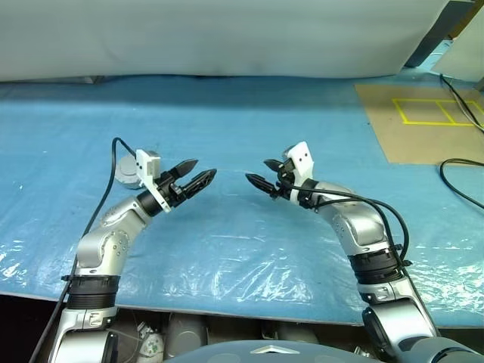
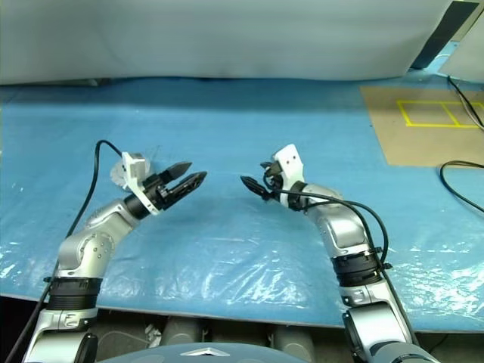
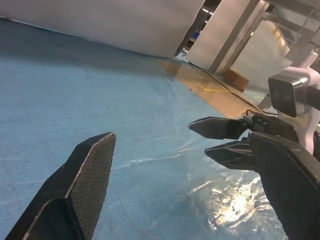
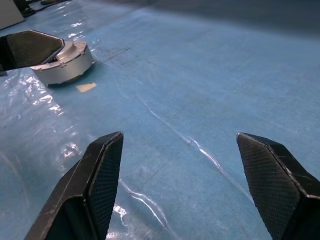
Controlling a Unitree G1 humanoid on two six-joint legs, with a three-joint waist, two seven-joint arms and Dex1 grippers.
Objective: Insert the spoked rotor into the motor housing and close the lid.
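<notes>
The motor housing (image 4: 67,62), a squat round silver-grey puck, lies on the blue sheet at the left, partly hidden behind my left wrist (image 1: 127,175). Its top looks like a smooth grey face; I cannot tell whether that is the lid. The spoked rotor is out of view. My left gripper (image 1: 198,171) hovers open and empty over the sheet, pointing right, just right of the housing. My right gripper (image 1: 259,171) is open and empty too, pointing left at it across a small gap. In the right wrist view, one left finger (image 4: 30,47) overlaps the housing.
The table wears a blue sheet (image 1: 242,113) with crinkled clear film (image 1: 242,265) along the near edge. A brown board with yellow tape squares (image 1: 431,113) lies at the back right, with black cables (image 1: 461,181) beside it. A small tan scrap (image 4: 86,87) sits by the housing.
</notes>
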